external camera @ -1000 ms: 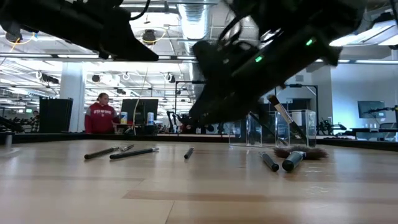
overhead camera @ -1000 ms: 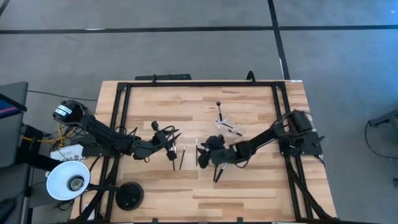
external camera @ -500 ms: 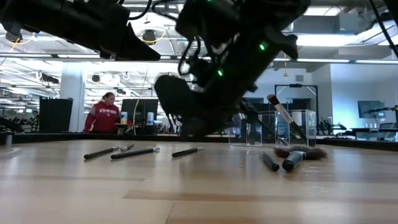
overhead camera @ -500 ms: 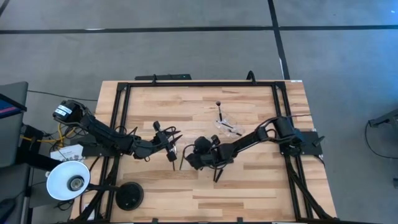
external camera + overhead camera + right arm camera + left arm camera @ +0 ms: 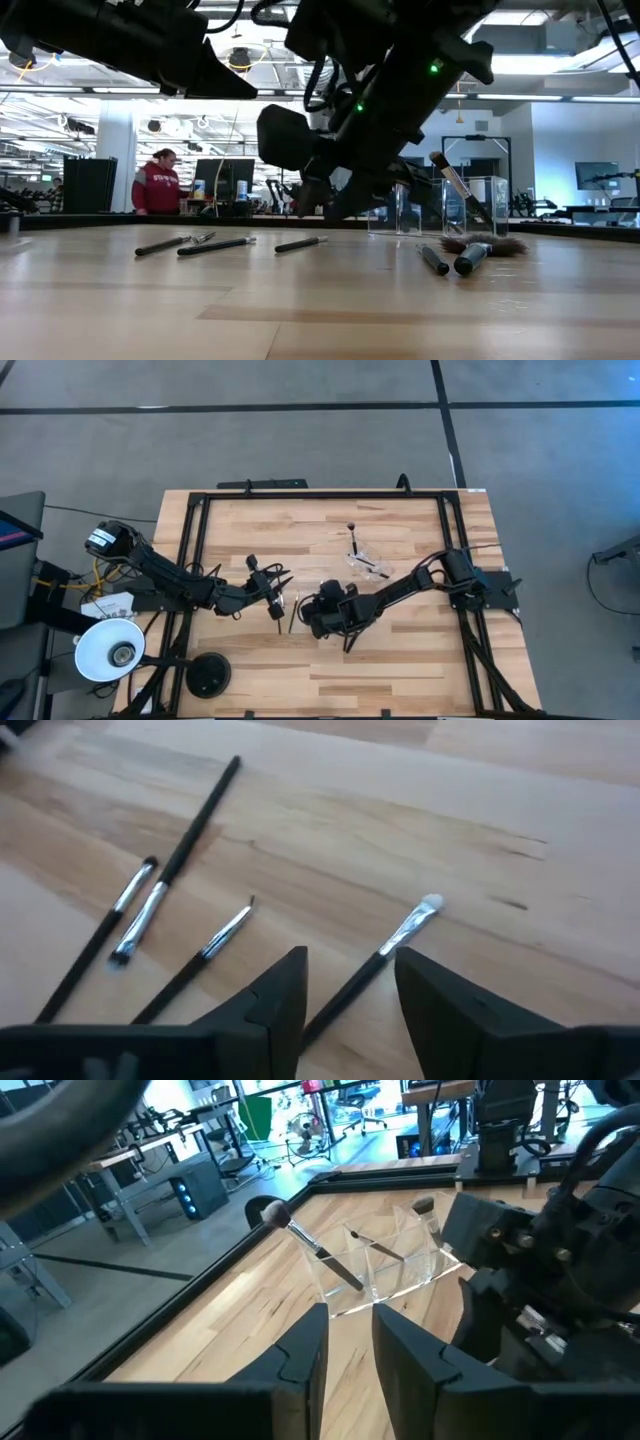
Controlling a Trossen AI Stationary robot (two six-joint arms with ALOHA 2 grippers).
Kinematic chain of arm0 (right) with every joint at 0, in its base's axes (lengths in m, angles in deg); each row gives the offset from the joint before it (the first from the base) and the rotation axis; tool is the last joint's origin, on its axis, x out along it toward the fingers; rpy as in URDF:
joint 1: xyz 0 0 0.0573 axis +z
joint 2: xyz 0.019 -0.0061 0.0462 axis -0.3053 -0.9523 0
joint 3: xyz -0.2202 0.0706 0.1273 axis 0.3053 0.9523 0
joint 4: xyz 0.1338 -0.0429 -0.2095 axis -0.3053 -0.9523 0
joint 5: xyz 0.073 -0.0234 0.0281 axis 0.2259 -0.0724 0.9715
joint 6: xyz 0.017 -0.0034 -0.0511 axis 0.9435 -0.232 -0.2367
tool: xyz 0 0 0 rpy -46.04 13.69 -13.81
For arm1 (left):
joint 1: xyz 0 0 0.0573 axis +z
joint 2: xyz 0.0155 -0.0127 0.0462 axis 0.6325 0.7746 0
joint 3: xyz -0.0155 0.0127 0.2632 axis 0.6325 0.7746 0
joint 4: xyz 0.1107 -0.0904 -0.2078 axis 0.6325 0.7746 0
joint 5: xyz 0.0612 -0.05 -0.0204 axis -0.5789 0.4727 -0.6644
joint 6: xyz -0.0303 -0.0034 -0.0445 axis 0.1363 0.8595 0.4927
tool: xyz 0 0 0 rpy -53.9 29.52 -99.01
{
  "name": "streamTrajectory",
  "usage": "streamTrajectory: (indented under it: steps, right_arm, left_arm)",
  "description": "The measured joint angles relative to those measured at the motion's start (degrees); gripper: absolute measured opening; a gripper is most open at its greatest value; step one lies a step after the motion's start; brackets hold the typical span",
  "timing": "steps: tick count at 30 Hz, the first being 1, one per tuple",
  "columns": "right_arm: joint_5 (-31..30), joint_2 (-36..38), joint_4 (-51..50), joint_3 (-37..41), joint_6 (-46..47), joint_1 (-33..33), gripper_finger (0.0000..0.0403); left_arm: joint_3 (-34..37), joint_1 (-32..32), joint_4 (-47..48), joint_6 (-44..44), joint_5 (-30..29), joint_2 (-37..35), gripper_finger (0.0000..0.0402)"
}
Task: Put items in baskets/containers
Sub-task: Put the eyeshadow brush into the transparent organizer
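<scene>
High view: left claw (image 5: 278,601) raised over the wooden worktop (image 5: 400,660), left of centre. Right claw (image 5: 311,619) just beside it, reaching in from the right, farther left than a second ago. Thin makeup brush (image 5: 293,615) lying between the two. Clear cup (image 5: 366,563) farther back, three brushes leaning in it. White label (image 5: 100,540) on the left arm's base, too small to read.

Low view: three slim brushes (image 5: 215,245) flat on the boards; the nearest one to the right claw now lying crosswise, end-on a second ago. Fan brush (image 5: 482,244) at the right, in front of the cup. Person in a red top (image 5: 154,187) in the room behind, print unreadable.

Left wrist view: fingers slightly parted, pinching nothing; cup ahead with a round-headed brush (image 5: 305,1238) sticking out.

Right wrist view: fingers (image 5: 272,1003) spread, a silver-ferruled brush (image 5: 392,953) lying on the wood between them, ungripped.
</scene>
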Motion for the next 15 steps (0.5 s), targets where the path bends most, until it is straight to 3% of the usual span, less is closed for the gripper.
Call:
streamTrajectory:
  steps: [10, 15]
  right_arm:
    - [-2.1, -5.3, 5.4, -0.3, 0.9, -2.2, 0.0157]
    - [-3.1, -7.9, 10.1, -0.3, -8.8, -2.9, 0.0114]
  left_arm:
    - [0.1, 0.0, 0.0, 0.0, 0.0, 0.0, 0.0079]
    - [0.4, 0.0, 0.1, 0.0, 0.0, 0.0, 0.0079]
